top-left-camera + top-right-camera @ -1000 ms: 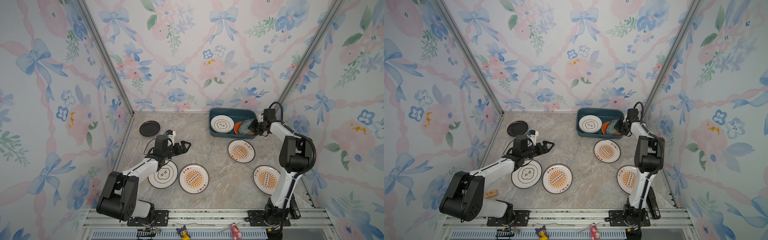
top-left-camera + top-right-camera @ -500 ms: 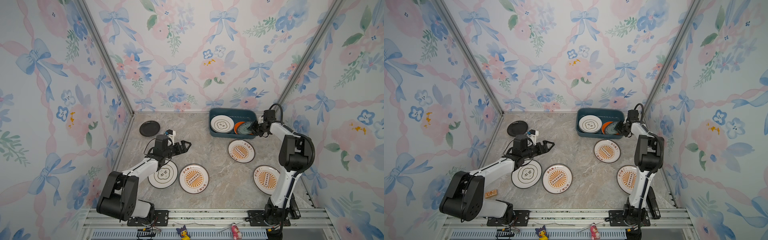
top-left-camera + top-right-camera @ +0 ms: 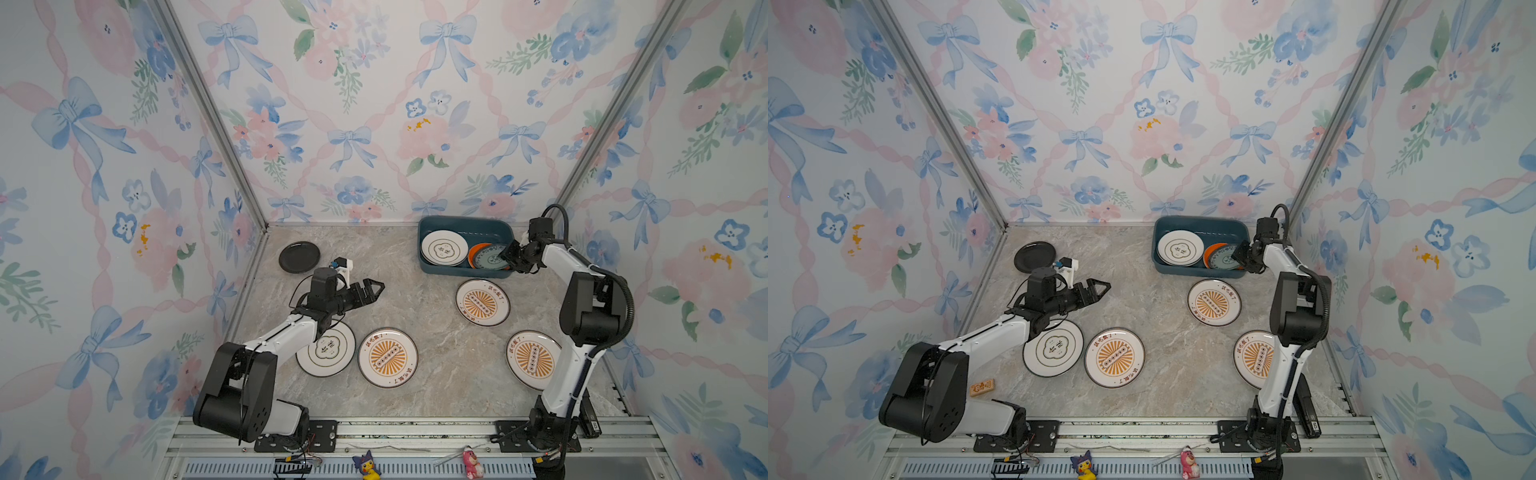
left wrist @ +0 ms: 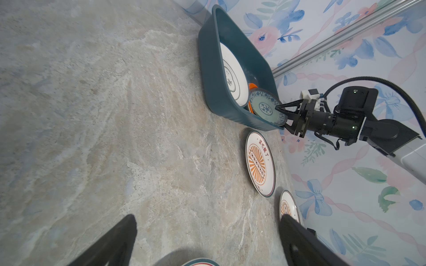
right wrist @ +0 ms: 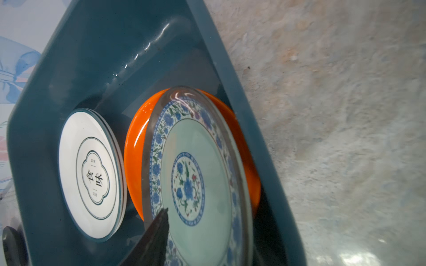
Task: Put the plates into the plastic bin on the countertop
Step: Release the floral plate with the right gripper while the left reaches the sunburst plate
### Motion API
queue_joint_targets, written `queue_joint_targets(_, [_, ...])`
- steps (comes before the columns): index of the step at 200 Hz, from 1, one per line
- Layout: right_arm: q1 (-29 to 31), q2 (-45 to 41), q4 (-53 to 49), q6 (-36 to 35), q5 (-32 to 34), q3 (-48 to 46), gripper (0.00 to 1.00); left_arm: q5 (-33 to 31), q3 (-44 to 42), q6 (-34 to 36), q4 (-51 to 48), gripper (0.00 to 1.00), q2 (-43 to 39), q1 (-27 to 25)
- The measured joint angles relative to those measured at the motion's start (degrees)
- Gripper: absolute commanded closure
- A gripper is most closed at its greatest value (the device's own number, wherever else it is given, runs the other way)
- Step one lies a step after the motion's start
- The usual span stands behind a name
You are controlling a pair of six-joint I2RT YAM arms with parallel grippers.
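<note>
1. Since a second ago the right pincer [image 4: 281,117] has let its jaws drift apart. The arm has barely shifted, and the left arm has stirred only slightly.
2. The right pincer now stands partly open, one finger above and one below the near rim of the teal-patterned plate [image 5: 196,175]. To my eye it straddles that rim and no longer pinches it.
3. That plate lies inside the plastic bin [image 3: 461,272], right at the pincer's fingertips. It is tilted, resting on the orange plate [image 5: 136,142] under it.
4. Farther in from the pincer, at the bin's other end, sits a white cloud-emblem plate [image 3: 444,248]. I cannot tell whether more are stacked beneath it.
5. So at least three plates are in, and this drop looks as good as finished.
6. The left pincer [image 3: 376,290] hangs spread wide and empty above the countertop [image 3: 436,374].
7. Five plates are left on the countertop:
   - a sunburst plate [image 3: 482,302] near the right pincer, just outside the bin;
   - another sunburst plate [image 3: 532,359] back by that arm's base;
   - a middle sunburst plate [image 3: 388,357] and a second cloud-emblem plate [image 3: 328,351], back toward the left arm's base from the left pincer;
   - a black plate [image 3: 299,257] behind the left pincer's wrist, toward the wall.
8. I would call it short of halfway, judging by what shows.
</note>
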Motion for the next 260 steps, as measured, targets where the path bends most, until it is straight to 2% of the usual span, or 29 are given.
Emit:
queue_joint_targets(99, [0.1, -4.3, -6.0, -2.4, 6.4, 0.0, 0.5, 0.0, 0.7, 0.0, 0.3, 0.02, 0.2, -2.6])
queue_joint_targets(140, [0.1, -10.3, -8.9, -3.5, 10.0, -0.7, 0.5, -0.9, 5.6, -0.1, 0.3, 0.02, 4.2, -9.3])
queue_joint_targets(197, [0.8, -26.2, -9.0, -4.9, 11.1, -9.0, 0.48, -3.0, 15.8, -1.4, 2.2, 0.02, 16.4, -20.5])
queue_joint_targets(260, [0.9, -34.9, -8.8, -5.8, 8.8, -19.4, 0.48, -3.5, 24.9, -3.4, 2.8, 0.11, 30.7, -28.1])
